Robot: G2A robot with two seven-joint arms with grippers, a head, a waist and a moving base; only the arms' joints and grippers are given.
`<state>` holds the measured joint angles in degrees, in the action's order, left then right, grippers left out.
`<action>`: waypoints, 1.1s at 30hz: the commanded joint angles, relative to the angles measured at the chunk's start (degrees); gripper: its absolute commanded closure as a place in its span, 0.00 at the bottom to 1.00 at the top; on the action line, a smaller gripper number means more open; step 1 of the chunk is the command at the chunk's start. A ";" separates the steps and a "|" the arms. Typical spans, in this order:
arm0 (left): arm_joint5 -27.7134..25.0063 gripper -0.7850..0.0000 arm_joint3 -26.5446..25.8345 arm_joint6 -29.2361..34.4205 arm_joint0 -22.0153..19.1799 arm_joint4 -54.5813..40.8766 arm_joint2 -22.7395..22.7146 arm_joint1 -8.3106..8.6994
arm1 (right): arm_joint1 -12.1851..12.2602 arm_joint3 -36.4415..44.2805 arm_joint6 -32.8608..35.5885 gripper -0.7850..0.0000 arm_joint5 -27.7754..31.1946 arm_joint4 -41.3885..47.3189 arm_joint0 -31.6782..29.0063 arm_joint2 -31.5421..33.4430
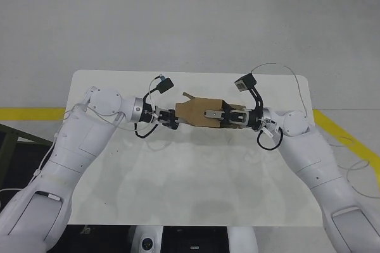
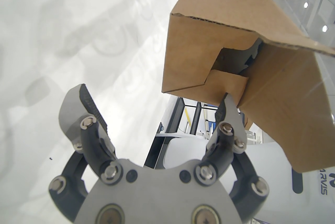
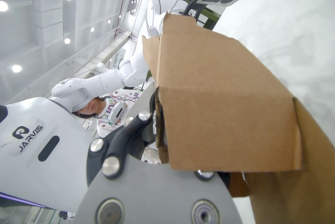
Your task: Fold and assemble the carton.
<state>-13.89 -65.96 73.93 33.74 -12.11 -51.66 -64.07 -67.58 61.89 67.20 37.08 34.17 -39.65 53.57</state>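
White counter on a pale workshop floor with yellow line markings; one item in work over its middle.

1. Left gripper, at the carton's left end. Fingers spread wide, holding nothing. One tip touches the edge of a small end flap; the other stands well apart from the cardboard.

2. Carton, brown corrugated, lying lengthwise between the two arms. Body already squared up into a tube. Left end not yet closed: one flap folded partly across, a gap into the dark interior beside it, and a larger flap hanging outward.

3. Right gripper, at the carton's right end. One finger lies along the top panel and the fingers appear clamped on that wall, carrying the piece. From the wrist the cardboard hides the tips.

Step in hand, as judged: closing the left end flaps. Next move calls for the left fingertip to press the small flap inward, then bring the hanging flap over it, while the right side holds steady against the push.
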 commanded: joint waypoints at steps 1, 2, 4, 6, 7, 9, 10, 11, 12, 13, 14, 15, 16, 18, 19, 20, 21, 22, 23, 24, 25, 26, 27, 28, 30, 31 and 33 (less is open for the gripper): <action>-0.08 0.00 0.27 -0.04 -0.02 0.05 0.13 -0.05 | 0.09 -0.28 0.18 1.00 -0.18 0.02 -0.05 0.27; -0.07 0.00 0.41 -0.03 -0.05 0.10 0.20 -0.07 | 0.15 -0.41 0.34 1.00 -0.34 0.04 -0.10 0.42; -0.10 0.00 0.72 -0.17 -0.07 0.13 0.23 -0.11 | 0.29 -0.49 0.96 1.00 -0.96 0.41 -0.33 0.67; -0.24 0.00 1.20 -0.56 -0.13 0.26 0.04 -0.08 | 0.48 -0.27 1.85 1.00 -1.84 1.07 -0.65 0.88; -0.35 0.00 1.49 -0.90 -0.21 0.50 -0.20 -0.02 | 0.62 -0.28 2.13 1.00 -2.13 0.92 -0.80 1.04; -0.45 0.00 2.04 -1.35 -0.30 0.76 -0.85 0.16 | 0.89 -0.39 2.59 1.00 -2.59 0.86 -1.24 1.32; -0.52 0.00 2.21 -1.47 -0.32 0.94 -1.20 0.27 | 1.01 -0.37 2.88 1.00 -2.88 0.78 -1.41 1.39; -0.62 0.00 2.39 -1.61 -0.32 1.00 -1.64 0.41 | 1.12 -0.27 3.28 1.00 -3.27 0.73 -1.57 1.38; -0.61 0.00 2.63 -1.85 -0.34 1.06 -2.19 0.57 | 1.23 -0.17 3.76 1.00 -3.76 0.76 -1.75 1.32; -0.60 0.00 2.72 -1.93 -0.30 1.15 -2.66 0.73 | 1.33 0.01 4.18 1.00 -4.18 0.75 -1.84 1.28; -0.59 0.00 2.80 -2.10 -0.30 1.27 -3.21 0.90 | 1.43 0.26 4.74 1.00 -4.73 0.61 -1.94 1.11; -0.55 0.00 2.94 -2.39 -0.26 1.26 -3.87 1.09 | 1.52 0.69 5.50 1.00 -5.49 0.51 -2.06 0.79; -0.53 0.00 2.88 -2.47 -0.18 1.28 -4.37 1.26 | 1.60 1.08 6.07 1.00 -6.06 0.46 -2.08 0.56; -0.40 0.00 2.74 -2.56 0.00 1.60 -5.15 1.55 | 1.74 1.60 6.69 1.00 -6.68 0.51 -2.17 0.16; -0.30 0.00 2.70 -2.64 0.05 1.71 -5.46 1.67 | 1.78 2.01 7.02 1.00 -7.01 0.59 -2.21 -0.13; -0.23 0.00 2.64 -2.75 0.13 1.79 -5.68 1.75 | 1.82 2.26 7.25 1.00 -7.24 0.73 -2.21 -0.35; -0.17 0.00 2.59 -2.90 0.21 1.86 -5.83 1.81 | 1.85 2.55 7.45 1.00 -7.44 0.88 -2.19 -0.60; -0.12 0.00 2.51 -3.04 0.29 1.92 -5.91 1.85 | 1.88 2.75 7.63 1.00 -7.62 0.95 -2.14 -0.84; -0.08 0.00 2.46 -3.17 0.37 2.10 -5.90 1.87 | 1.91 2.94 7.71 1.00 -7.69 1.00 -2.08 -1.05; 0.06 0.00 2.43 -3.25 0.50 2.11 -5.79 1.85 | 1.93 3.15 7.77 1.00 -7.75 1.12 -2.05 -1.30; 0.19 0.00 2.39 -3.22 0.60 2.18 -5.58 1.82 | 1.94 3.46 7.93 1.00 -7.92 1.28 -1.99 -1.58; 0.33 0.00 2.37 -3.16 0.64 2.23 -5.33 1.76 | 1.96 3.73 8.10 1.00 -8.09 1.47 -1.93 -1.83; 0.41 0.00 2.35 -3.10 0.67 2.17 -5.05 1.69 | 1.99 3.90 8.16 1.00 -8.14 1.60 -1.86 -2.01; 0.49 0.00 2.31 -3.03 0.71 2.03 -4.73 1.59 | 2.02 4.01 8.18 1.00 -8.16 1.79 -1.83 -2.18; 0.57 0.00 2.11 -2.80 0.70 1.72 -4.02 1.36 | 2.10 4.22 8.08 1.00 -8.06 1.99 -1.74 -2.52; 0.53 0.00 2.00 -2.82 0.67 1.68 -3.69 1.25 | 2.13 4.02 7.81 1.00 -7.80 2.42 -1.76 -2.54; 0.52 0.00 1.82 -2.66 0.59 1.41 -3.13 1.06 | 2.15 3.77 7.28 1.00 -7.27 3.49 -1.81 -2.55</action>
<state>-13.36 -64.07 71.20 34.37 -10.58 -55.05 -62.93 -65.44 65.79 74.74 29.56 37.11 -41.44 50.99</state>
